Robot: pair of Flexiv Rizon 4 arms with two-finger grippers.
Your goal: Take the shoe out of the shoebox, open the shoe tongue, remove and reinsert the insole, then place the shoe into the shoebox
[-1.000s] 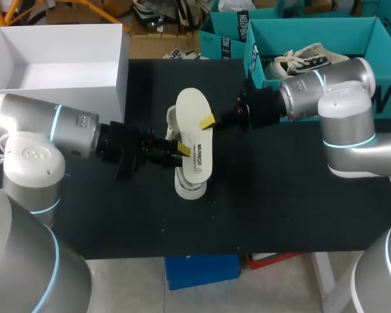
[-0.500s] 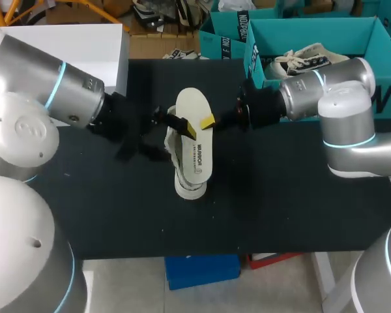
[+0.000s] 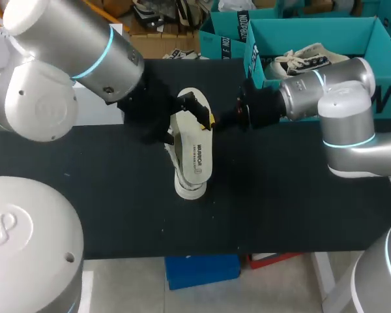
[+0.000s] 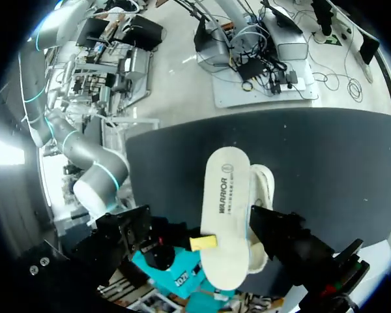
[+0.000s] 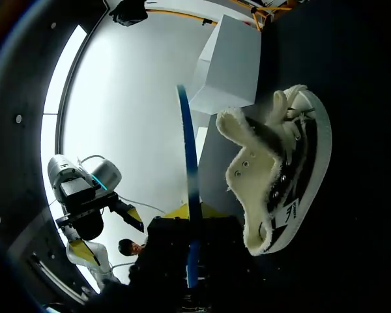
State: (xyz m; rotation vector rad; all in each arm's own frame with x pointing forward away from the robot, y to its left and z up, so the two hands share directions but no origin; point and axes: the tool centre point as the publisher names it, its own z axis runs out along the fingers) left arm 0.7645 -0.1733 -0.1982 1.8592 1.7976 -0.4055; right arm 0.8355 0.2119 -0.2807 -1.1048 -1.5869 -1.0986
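Note:
The white insole [image 3: 195, 140] hangs flat above the white shoe [image 3: 184, 184], which stands upright on the black table [image 3: 280, 195]. My right gripper [image 3: 212, 122] is shut on the insole's right edge, one yellow tip showing. In the right wrist view the insole [image 5: 190, 189] appears edge-on as a thin blue line between the fingers, with the shoe [image 5: 280, 182] ahead on the table. My left gripper [image 3: 182, 120] stands open over the insole's far end and holds nothing. The left wrist view looks down on the insole [image 4: 225, 202] and the shoe [image 4: 264, 186] under it.
The white shoebox [image 3: 94, 107] stands at the back left, mostly hidden by my left arm. Teal boxes [image 3: 378, 39] holding another shoe [image 3: 303, 62] sit at the back right. Bare black table lies in front of the shoe.
My left gripper let go of the insole and opened. The left arm rose and swung toward the back, over the insole's far end. The right arm kept still with the insole.

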